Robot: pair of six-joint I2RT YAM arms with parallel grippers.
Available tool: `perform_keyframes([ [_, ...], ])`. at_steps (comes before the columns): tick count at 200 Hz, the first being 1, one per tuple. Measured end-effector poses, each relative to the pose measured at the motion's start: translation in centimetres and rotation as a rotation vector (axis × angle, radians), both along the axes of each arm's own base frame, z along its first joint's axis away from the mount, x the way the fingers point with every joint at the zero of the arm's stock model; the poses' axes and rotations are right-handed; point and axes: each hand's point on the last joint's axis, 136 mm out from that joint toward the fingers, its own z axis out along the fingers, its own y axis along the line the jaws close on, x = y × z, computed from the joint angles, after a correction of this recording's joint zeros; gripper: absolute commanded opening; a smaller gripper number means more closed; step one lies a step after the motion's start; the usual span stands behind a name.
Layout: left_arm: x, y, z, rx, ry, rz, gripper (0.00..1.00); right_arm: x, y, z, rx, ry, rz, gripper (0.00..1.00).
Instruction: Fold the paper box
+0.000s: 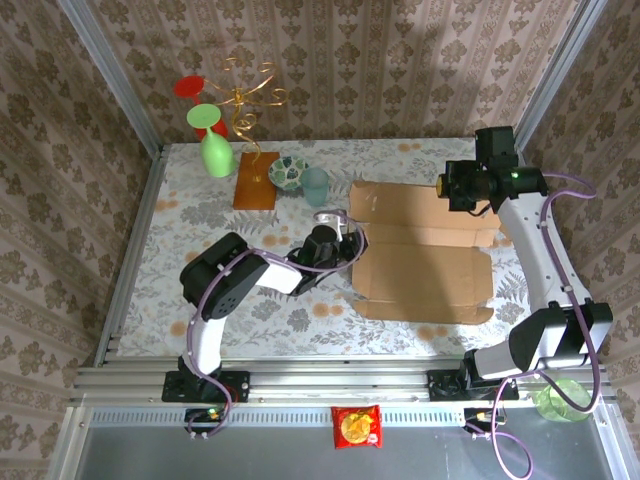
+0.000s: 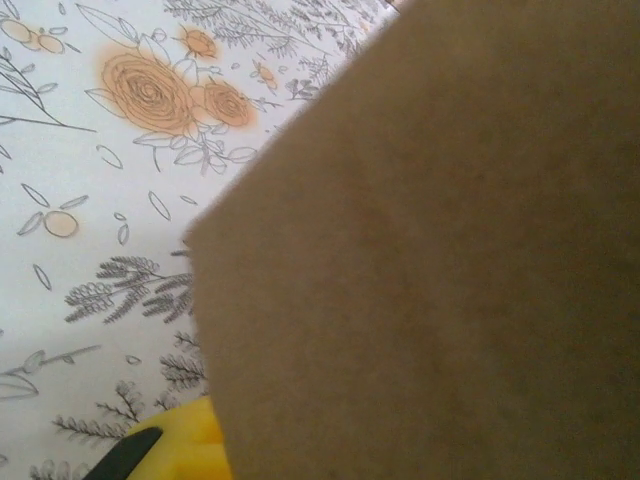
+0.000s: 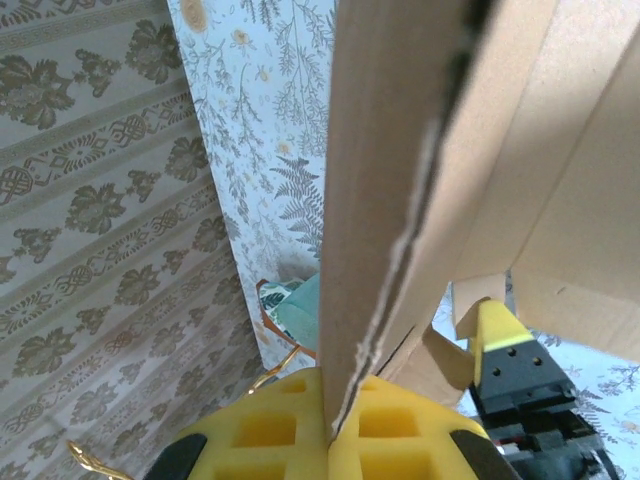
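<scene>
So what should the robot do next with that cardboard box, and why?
Probably raise the right hand slightly to swing its flap upward: it pinches the paper box's far edge, the left hand sits at the box's left edge, and the box's far side is held well off the table.

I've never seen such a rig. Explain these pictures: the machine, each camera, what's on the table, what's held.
Two robot arms are bolted at the near edge of a table. The wide picture looks down from above and behind; the others come from a camera on each wrist. On the table lies an unfolded paper box, with a wooden slab, a bowl and a cup nearby. The right hand pinches the box's far edge. The left hand is at its left flap; its grip is unclear.
</scene>
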Motion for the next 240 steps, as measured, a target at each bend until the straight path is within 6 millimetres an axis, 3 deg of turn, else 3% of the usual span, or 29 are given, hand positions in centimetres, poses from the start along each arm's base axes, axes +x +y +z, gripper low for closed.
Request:
perform_keyframes([
  [28,-0.8,-0.5,0.3,0.035,-0.019,-0.015,0.22,0.3,0.0,-0.7,0.007,-0.001,-0.008,0.0],
  [70,-0.9,-0.6,-0.1,0.104,-0.032,-0.018,0.32,0.5,0.1,-1.7,0.021,0.004,-0.02,0.0],
  [120,-2.0,-1.3,-0.1,0.143,-0.051,-0.044,0.34,1.3,-0.1,-2.4,0.022,-0.021,-0.028,0.0],
  [240,-2.4,-1.0,2.3,0.172,0.013,-0.055,0.41,3.3,-0.7,-4.3,0.008,-0.007,-0.048,0.0],
])
